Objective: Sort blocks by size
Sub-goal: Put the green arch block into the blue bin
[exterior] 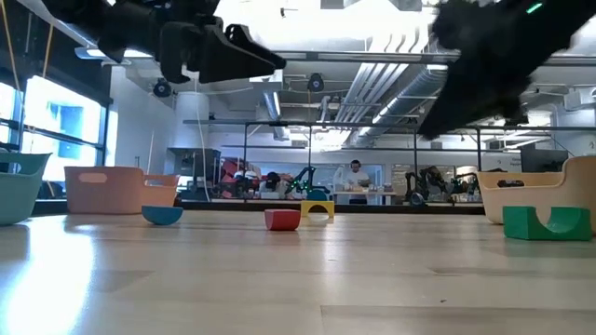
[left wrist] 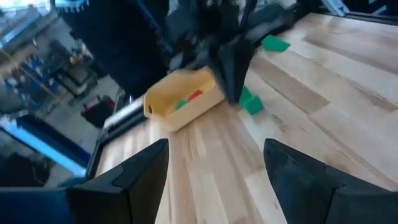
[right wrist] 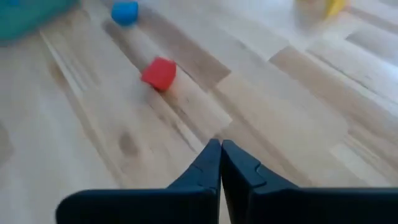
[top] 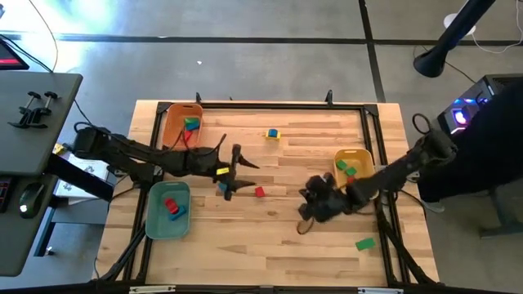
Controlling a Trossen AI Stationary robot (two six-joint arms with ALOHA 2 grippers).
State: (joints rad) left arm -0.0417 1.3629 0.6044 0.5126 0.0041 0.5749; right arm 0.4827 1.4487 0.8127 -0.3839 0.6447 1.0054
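From where I stood, the pale planked wooden counter carried 3 plastic trays: an orange tray at the far left corner with a green and a blue block in it, a teal tray at the near left with a red and a blue block in it, and a yellow tray at the right side holding a green and a red block. The left gripper hung over the middle of the counter, its 2 dark fingers spread wide with nothing between them. Just beside it on the boards lay a small blue rounded block, and a little to the right of that sat a small red cube, apart from it. The right gripper hovered low over bare wood to the right of the red cube, its fingers pressed together and empty. Farther back, near the counter's far edge, stood a small yellow arch-shaped block with something blue on it; I could not tell what. A green arch-shaped block lay alone near the front right corner, well apart from the others, and the left wrist view showed another green block on the wood near the yellow tray. In the room behind the counter a person stood among benches.
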